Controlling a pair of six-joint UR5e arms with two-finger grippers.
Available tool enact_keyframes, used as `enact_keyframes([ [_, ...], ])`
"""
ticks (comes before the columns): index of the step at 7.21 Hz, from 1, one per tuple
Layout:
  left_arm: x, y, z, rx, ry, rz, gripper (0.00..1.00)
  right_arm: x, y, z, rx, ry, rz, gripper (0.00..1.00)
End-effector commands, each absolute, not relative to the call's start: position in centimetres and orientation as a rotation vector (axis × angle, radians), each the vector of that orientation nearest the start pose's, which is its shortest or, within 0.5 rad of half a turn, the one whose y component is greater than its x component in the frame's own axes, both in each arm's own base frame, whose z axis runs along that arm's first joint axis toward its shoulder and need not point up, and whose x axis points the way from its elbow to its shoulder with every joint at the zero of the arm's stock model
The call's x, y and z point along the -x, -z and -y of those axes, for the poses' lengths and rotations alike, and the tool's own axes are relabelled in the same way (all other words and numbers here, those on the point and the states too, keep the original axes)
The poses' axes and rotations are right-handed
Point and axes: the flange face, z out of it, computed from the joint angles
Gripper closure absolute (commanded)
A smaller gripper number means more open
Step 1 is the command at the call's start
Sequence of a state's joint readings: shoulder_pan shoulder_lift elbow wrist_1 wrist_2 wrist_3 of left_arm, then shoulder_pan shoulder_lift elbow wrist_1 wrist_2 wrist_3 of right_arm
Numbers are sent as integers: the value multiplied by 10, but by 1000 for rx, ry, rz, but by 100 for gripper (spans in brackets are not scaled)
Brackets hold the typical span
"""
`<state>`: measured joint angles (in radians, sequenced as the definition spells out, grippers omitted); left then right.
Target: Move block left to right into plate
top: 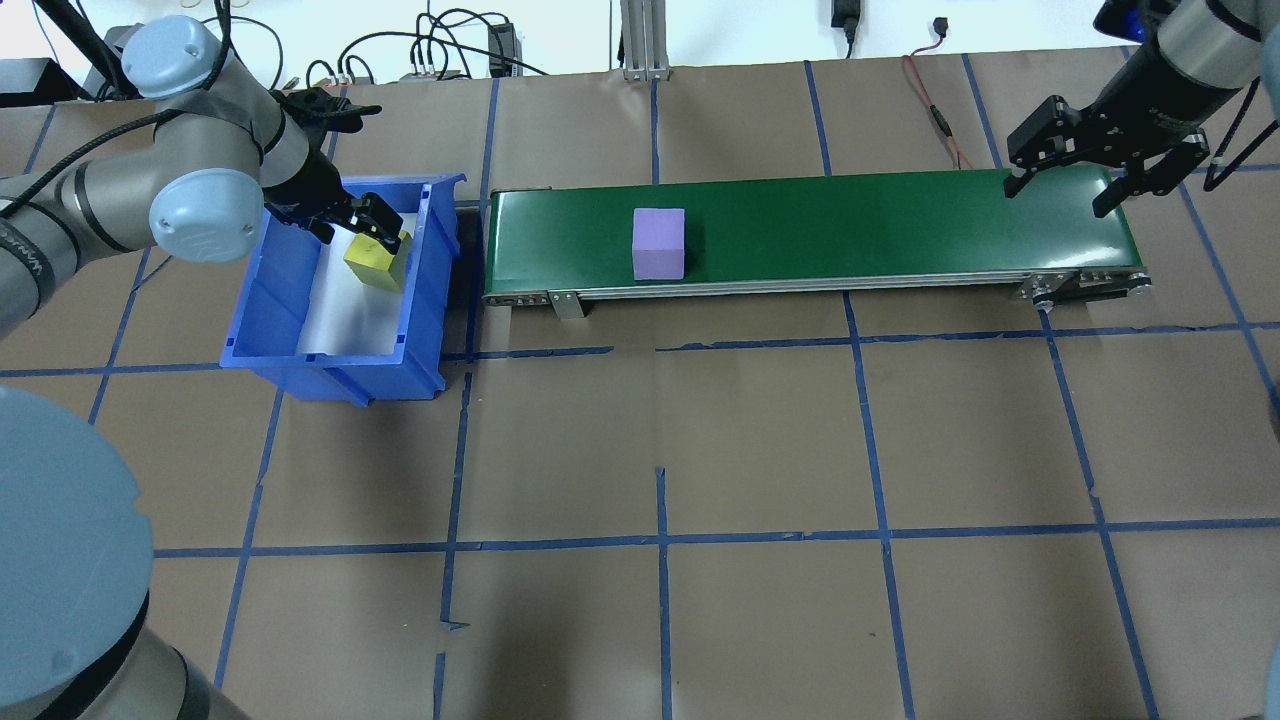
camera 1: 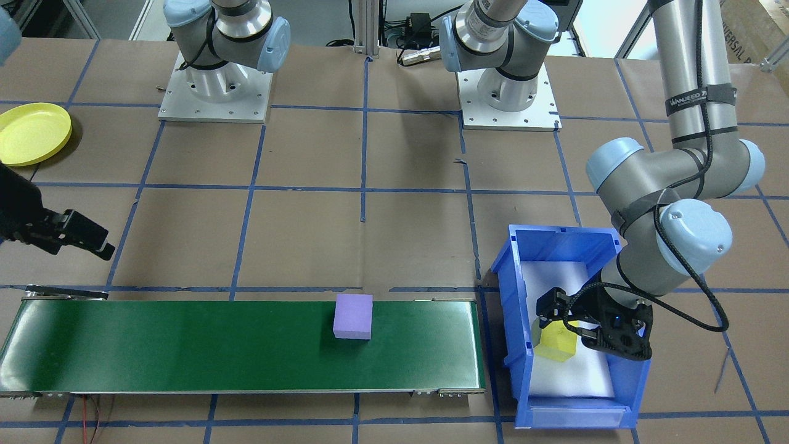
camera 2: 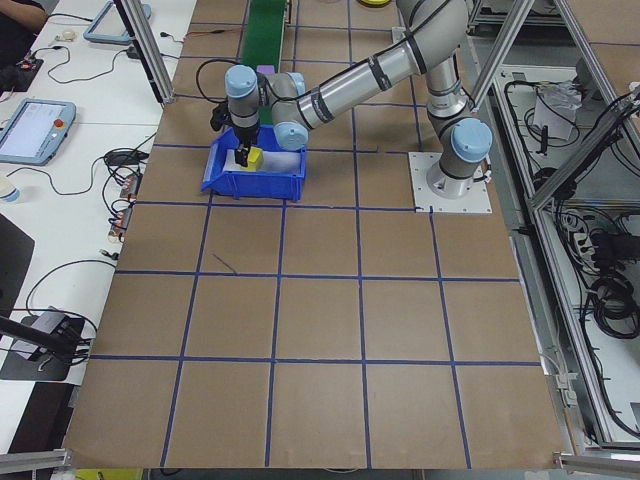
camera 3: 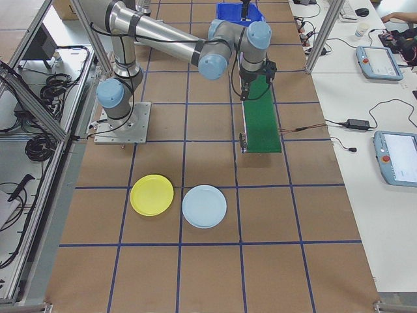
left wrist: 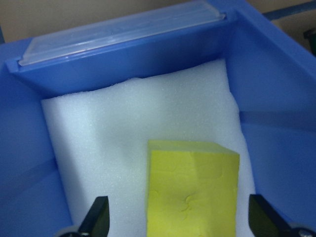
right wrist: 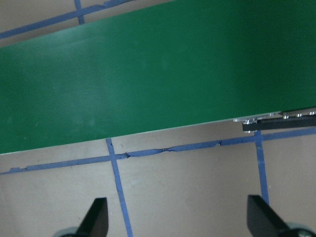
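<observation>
Grey arms (camera 1: 672, 166) with pale-blue joint caps, black cables, seemingly black fingers (top: 1105, 195).

Only one partly legible marking: white lettering on a black strap (camera 1: 699, 98) around the left arm's (camera 1: 684, 74) upper tube, seen from the front-facing camera, reading roughly "WANJEED", last letters uncertain. Faint print on a cardboard box (camera 1: 755, 28) at the top right corner, too cut off to read. Nothing else legible.

Block (top: 659, 243) on conveyor (top: 900, 230).
</observation>
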<state>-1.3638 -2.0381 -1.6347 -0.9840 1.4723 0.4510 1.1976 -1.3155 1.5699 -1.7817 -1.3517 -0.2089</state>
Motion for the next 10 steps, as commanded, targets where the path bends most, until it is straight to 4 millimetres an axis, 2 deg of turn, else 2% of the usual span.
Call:
enact_keyframes([
  [1,10,-242,650,-343,111,-3200,0,86,-327,631,-167,157,-2843,0],
  [2,10,-236,650,-343,98,-3205,0,86,-318,644,-71,288,-2815,0],
  [3,9,-218,653,-342,60,-3217,0,81,-310,647,-1,324,-2755,0],
  [4,8,-222,657,-343,76,-3214,8,76,-284,639,-18,260,-2731,0],
  [5,8,-231,659,-319,99,-3208,41,70,-271,631,-23,241,-2698,0],
  [6,8,-245,659,-305,134,-3201,55,70,-273,630,-25,243,-2696,0],
  [7,9,-273,655,-302,199,-3187,60,68,-273,631,-37,247,-2676,0],
  [8,13,-312,647,-307,273,-3168,60,61,-279,635,-52,294,-2569,0],
  [9,29,-351,632,-326,324,-3156,60,59,-273,633,-55,281,-2564,0],
  [10,70,-384,619,-344,402,-3176,60,60,-275,633,-56,284,-2568,0],
])
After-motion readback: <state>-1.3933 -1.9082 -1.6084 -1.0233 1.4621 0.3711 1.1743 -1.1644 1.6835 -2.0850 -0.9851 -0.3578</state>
